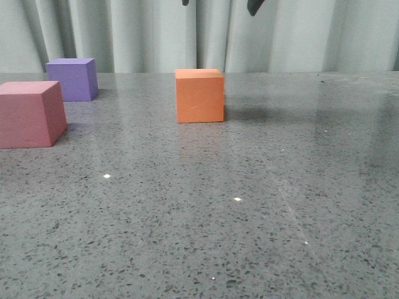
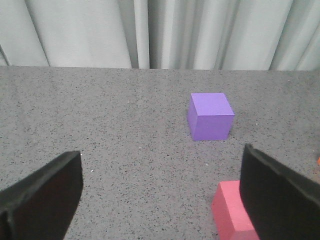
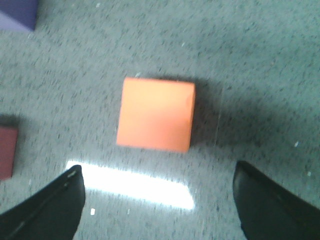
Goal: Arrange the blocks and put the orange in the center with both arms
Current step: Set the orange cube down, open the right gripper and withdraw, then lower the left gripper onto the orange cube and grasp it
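The orange cube (image 1: 199, 95) stands on the grey table near the middle; it shows from above in the right wrist view (image 3: 156, 114). The purple cube (image 1: 73, 78) stands at the far left, and the pink-red cube (image 1: 31, 114) in front of it at the left edge. My right gripper (image 3: 159, 200) is open and empty, high above the orange cube; only its fingertips (image 1: 254, 6) show in the front view. My left gripper (image 2: 160, 195) is open and empty, with the purple cube (image 2: 211, 116) ahead and the pink-red cube (image 2: 231, 212) beside one finger.
The speckled grey table (image 1: 249, 205) stretches to a grey-green curtain (image 1: 293, 34) behind it. A bright strip of reflected light (image 3: 135, 187) lies on the table in the right wrist view.
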Controlling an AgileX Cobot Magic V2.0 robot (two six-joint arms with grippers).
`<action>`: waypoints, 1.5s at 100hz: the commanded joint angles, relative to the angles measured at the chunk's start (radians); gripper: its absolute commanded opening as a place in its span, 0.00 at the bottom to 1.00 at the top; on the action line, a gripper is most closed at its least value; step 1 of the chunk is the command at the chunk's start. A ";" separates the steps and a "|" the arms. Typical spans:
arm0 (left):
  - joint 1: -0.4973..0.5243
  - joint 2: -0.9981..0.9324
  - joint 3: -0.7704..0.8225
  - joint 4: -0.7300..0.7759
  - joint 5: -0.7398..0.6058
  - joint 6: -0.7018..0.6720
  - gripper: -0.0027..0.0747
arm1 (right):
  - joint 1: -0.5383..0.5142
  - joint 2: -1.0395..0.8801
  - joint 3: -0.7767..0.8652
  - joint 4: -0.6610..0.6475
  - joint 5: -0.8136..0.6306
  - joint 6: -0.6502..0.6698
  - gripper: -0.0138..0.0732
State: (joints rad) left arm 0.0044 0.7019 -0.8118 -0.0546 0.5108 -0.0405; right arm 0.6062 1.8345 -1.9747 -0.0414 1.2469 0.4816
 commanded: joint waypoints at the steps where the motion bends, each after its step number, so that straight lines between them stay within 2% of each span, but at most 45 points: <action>1: 0.000 0.005 -0.029 -0.009 -0.078 -0.008 0.81 | 0.023 -0.108 0.036 -0.024 -0.034 -0.015 0.85; 28: 0.000 0.009 -0.029 -0.015 -0.110 -0.008 0.81 | 0.034 -0.306 0.302 -0.024 -0.169 -0.015 0.85; 54: 0.000 0.009 -0.029 -0.016 -0.096 -0.008 0.81 | 0.034 -0.533 0.615 -0.024 -0.356 -0.015 0.85; 69: 0.000 0.028 -0.046 -0.023 -0.083 -0.008 0.81 | 0.034 -0.632 0.748 -0.024 -0.408 -0.015 0.85; 80: 0.000 0.087 -0.095 -0.049 -0.032 0.041 0.81 | 0.034 -0.678 0.804 -0.024 -0.413 -0.015 0.85; 121: 0.000 0.426 -0.422 -0.425 0.211 0.584 0.81 | 0.034 -0.719 0.872 0.023 -0.426 -0.015 0.85; 132: 0.000 0.533 -0.538 -0.522 0.343 0.782 0.81 | 0.034 -0.719 0.872 0.030 -0.435 -0.015 0.85; 150: 0.000 0.717 -0.748 -0.632 0.576 0.937 0.81 | 0.034 -0.719 0.872 0.030 -0.443 -0.015 0.85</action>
State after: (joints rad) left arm 0.0044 1.3709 -1.4451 -0.5828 1.0238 0.8186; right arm 0.6417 1.1434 -1.0782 -0.0094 0.8648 0.4730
